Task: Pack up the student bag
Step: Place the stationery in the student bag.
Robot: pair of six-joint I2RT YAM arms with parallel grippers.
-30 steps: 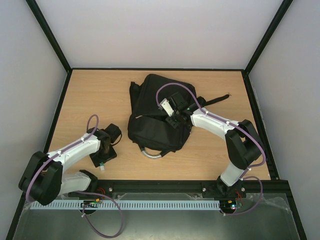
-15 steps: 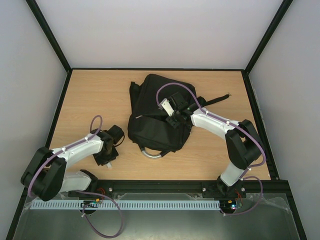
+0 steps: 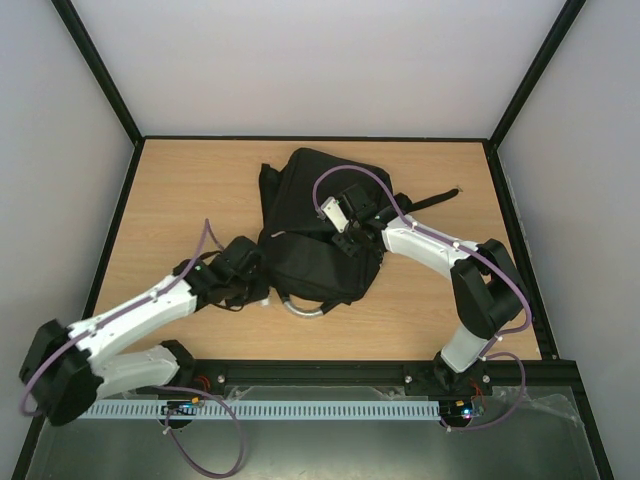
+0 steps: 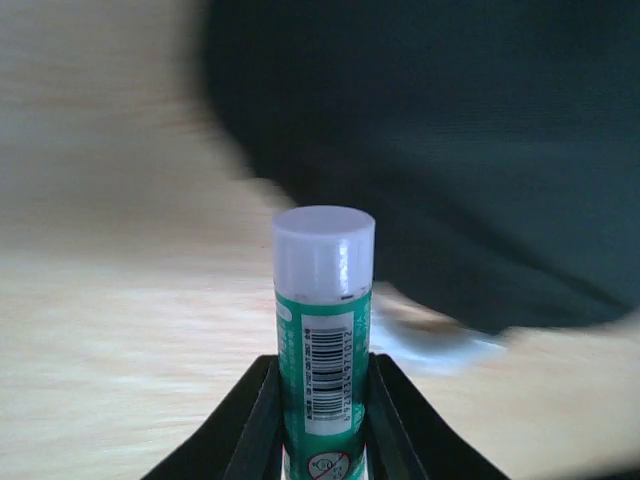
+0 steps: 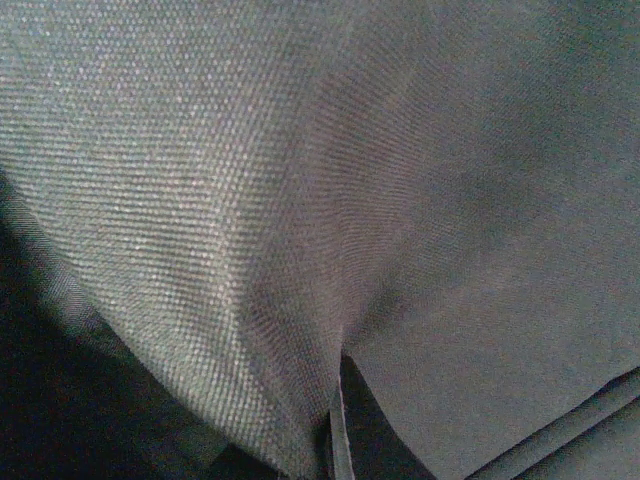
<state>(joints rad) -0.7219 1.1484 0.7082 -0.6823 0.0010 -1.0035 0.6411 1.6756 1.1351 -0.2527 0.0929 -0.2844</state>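
Centrally, a little toward the far side of the wooden surface (image 3: 180,190), lies the black bag (image 3: 300,180). Its grey curved handle (image 3: 303,309) sits at its near edge, and a strap (image 3: 430,203) trails off to the right. The left arm reaches in from the near left, and the left hand (image 4: 322,362) is just beside the bag's near left corner. That hand is closed on a glue stick (image 4: 322,310), a green tube with a barcode label and a white cap (image 4: 323,240). The two black fingers (image 4: 255,410) press the tube's lower part from both sides. The right hand (image 3: 350,243) is down on top of the bag, near its middle. Its own camera shows mostly woven cloth, with the dark fingertips at the bottom edge. The hand is closed, and a fold of the bag's cloth gathers to a pinch at the bottom of that view.
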